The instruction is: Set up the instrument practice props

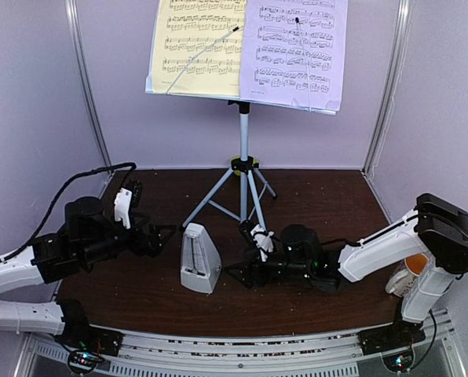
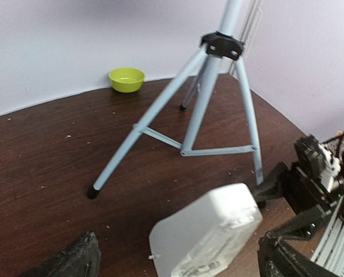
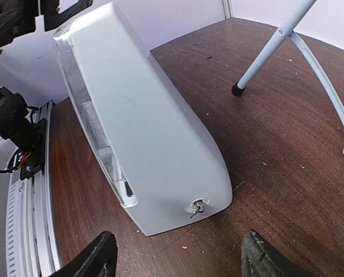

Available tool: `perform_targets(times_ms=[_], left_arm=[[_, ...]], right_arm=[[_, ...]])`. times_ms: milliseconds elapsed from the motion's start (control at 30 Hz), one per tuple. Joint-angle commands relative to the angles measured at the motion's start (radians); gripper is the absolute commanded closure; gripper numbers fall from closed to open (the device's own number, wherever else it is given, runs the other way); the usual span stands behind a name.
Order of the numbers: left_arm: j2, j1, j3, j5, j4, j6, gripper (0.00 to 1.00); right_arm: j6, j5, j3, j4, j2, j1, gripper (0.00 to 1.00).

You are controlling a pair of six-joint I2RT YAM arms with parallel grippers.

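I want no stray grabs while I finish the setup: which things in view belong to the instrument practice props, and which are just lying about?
Part of the job:
music stand
yellow sheet
lilac sheet
metronome

Just lying about:
green bowl, by the back wall
mug, partly hidden behind the right arm

Cut off by the upper edge in the top view: yellow sheet (image 1: 195, 47) and lilac sheet (image 1: 297, 51), printed notes too small to read. Mostly hidden behind the right arm (image 1: 446, 228): mug (image 1: 403, 276). Blurred and cropped at the lower edge in the left wrist view: metronome (image 2: 206, 236). Cropped in the right wrist view: tripod (image 3: 274, 43).
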Motion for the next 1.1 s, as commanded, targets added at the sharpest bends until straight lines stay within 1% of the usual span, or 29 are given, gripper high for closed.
perform_targets(times_ms=[0,67,133,200,300,400,533,633,767,867,1000,1067], left_arm=[[0.039,-0.156,0.027,-0.204,-0.002,-0.076,0.02],[0.089,-0.222,0.050,-0.289,-0.006,-0.083,0.02],[0.145,-0.265,0.076,-0.360,-0.018,-0.095,0.02],[0.204,-0.284,0.096,-0.390,-0.006,-0.121,0.02],[0.292,-0.318,0.112,-0.421,0.063,-0.142,0.02],[0.380,-0.324,0.139,-0.437,0.092,-0.190,0.02],[0.476,-0.328,0.183,-0.499,0.104,-0.238,0.02],[0.565,-0.328,0.220,-0.548,0.076,-0.273,0.02],[0.655,-0.328,0.254,-0.572,0.041,-0.325,0.04],[0.691,-0.327,0.251,-0.574,0.050,-0.356,0.08],[0.711,-0.328,0.242,-0.575,0.054,-0.370,0.17],[0.704,-0.328,0.241,-0.580,0.050,-0.361,0.24]], right_arm=[[0.034,0.046,-0.014,-0.011,0.002,-0.009,0.26],[0.039,0.043,-0.016,-0.008,0.003,-0.009,0.26],[0.043,0.044,-0.019,-0.005,0.001,-0.010,0.26],[0.044,0.043,-0.020,-0.003,0.000,-0.010,0.26],[0.044,0.046,-0.024,-0.003,-0.002,-0.010,0.26],[0.046,0.052,-0.027,-0.002,-0.005,-0.010,0.25],[0.049,0.059,-0.030,0.002,-0.008,-0.009,0.23],[0.051,0.070,-0.031,0.005,-0.008,-0.009,0.23],[0.050,0.074,-0.033,0.010,-0.008,-0.010,0.23],[0.050,0.077,-0.038,0.014,-0.009,-0.009,0.23],[0.052,0.080,-0.045,0.025,-0.010,-0.009,0.23],[0.051,0.079,-0.047,0.031,-0.008,-0.009,0.23]])
